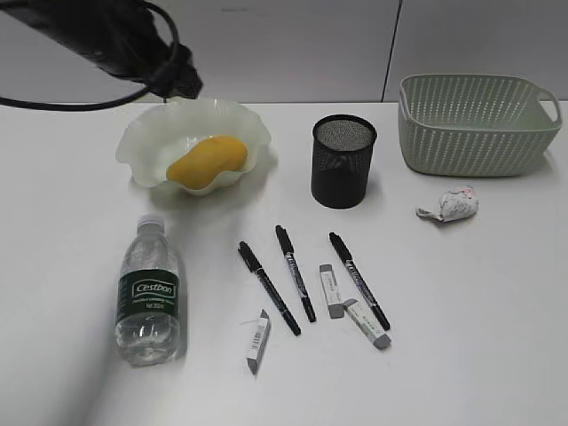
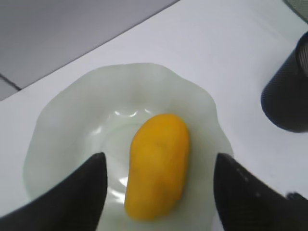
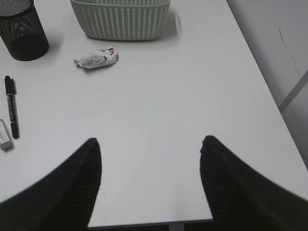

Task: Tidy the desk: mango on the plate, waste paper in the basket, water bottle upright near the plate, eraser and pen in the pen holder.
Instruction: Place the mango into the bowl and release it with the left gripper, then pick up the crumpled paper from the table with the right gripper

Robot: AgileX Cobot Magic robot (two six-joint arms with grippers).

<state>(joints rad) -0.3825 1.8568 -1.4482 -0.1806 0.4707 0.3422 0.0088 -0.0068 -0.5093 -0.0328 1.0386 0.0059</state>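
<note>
The left gripper (image 2: pixel 159 192) hangs open over the mango (image 2: pixel 158 163), which lies in the plate (image 2: pixel 72 110). Nearest it, the water bottle (image 1: pixel 149 291) lies flat, cap toward the plate. The right gripper (image 3: pixel 149 178) is open over bare tabletop (image 3: pixel 159 101).

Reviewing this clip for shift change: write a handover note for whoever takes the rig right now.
Left gripper: open above the mango, which lies on the plate. Done.
Right gripper: open, empty, over bare desk.
Left to do: waste paper lies beside the basket; water bottle lies flat; three pens and three erasers lie before the pen holder.
</note>
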